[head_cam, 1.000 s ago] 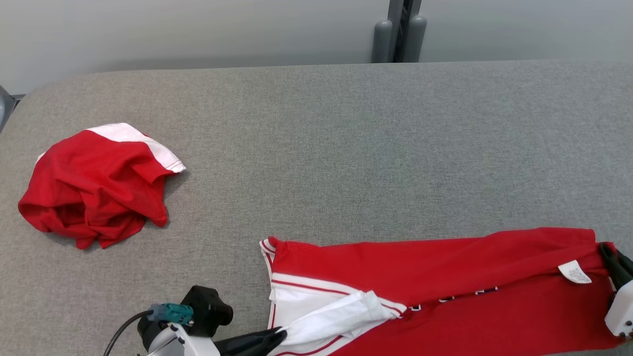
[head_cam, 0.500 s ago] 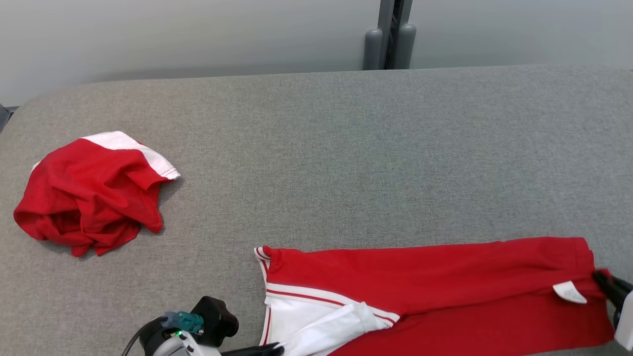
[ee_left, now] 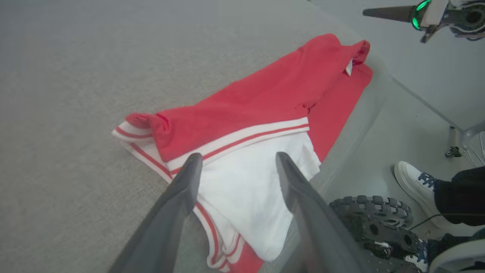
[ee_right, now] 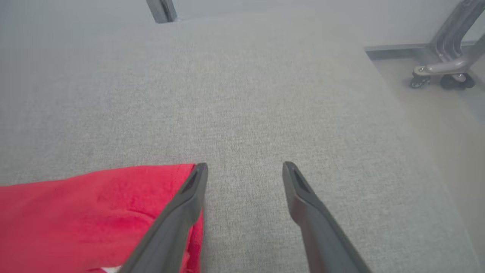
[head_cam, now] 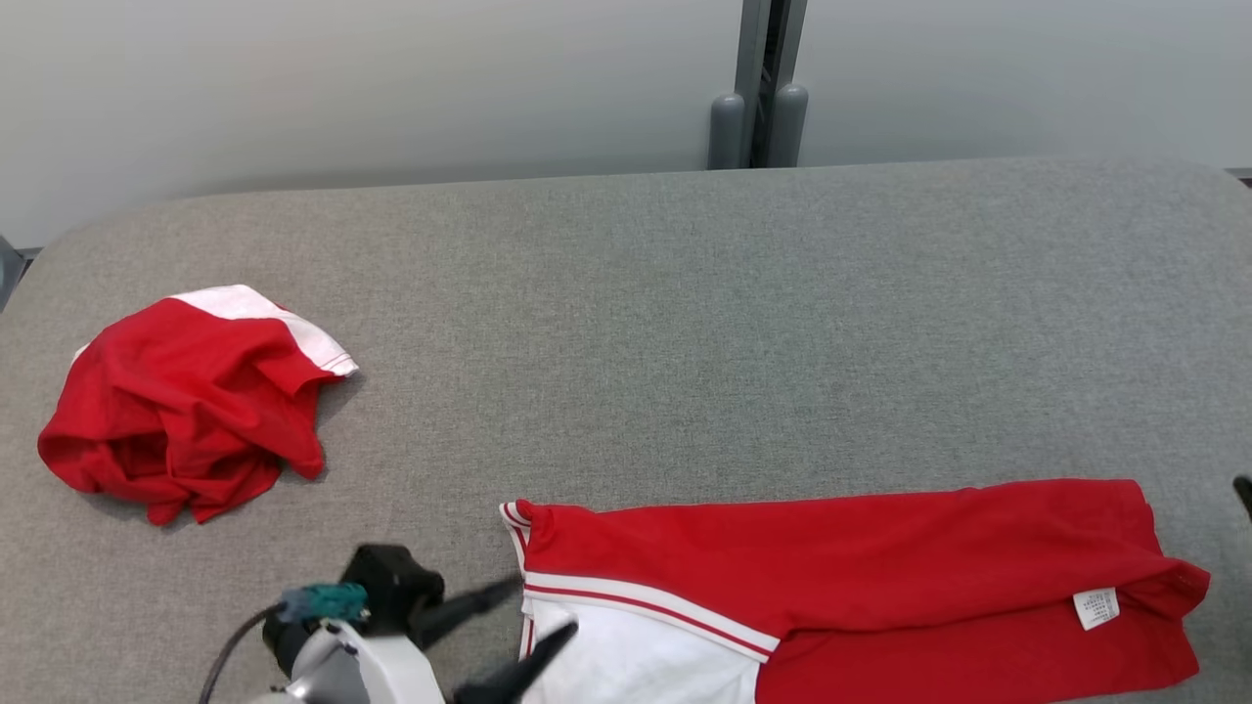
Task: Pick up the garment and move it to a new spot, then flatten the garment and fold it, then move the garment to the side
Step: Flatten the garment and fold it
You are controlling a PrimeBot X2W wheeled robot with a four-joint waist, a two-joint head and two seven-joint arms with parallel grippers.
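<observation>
Left gripper [head_cam: 544,606] angled over the garment [head_cam: 831,557], right gripper [ee_right: 244,167] beside its red end, both with jaws wide, empty

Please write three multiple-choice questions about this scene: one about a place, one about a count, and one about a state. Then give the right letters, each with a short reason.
1. In the head view, where on the grey fabric-covered table is the crumpled red and white garment?
A. at the left side
B. at the right edge
C. at the far edge, in the middle

2. How many garments lie on the table?
A. one
B. two
C. four

3. How does the left gripper stand?
A. shut on a label
B. shut on a sleeve
C. open

Answers:
1 A: it lies at the left, apart from the long red and white garment.
2 B: there are only the crumpled one and the long one.
3 C: its jaws stand apart over the white cloth.
</observation>
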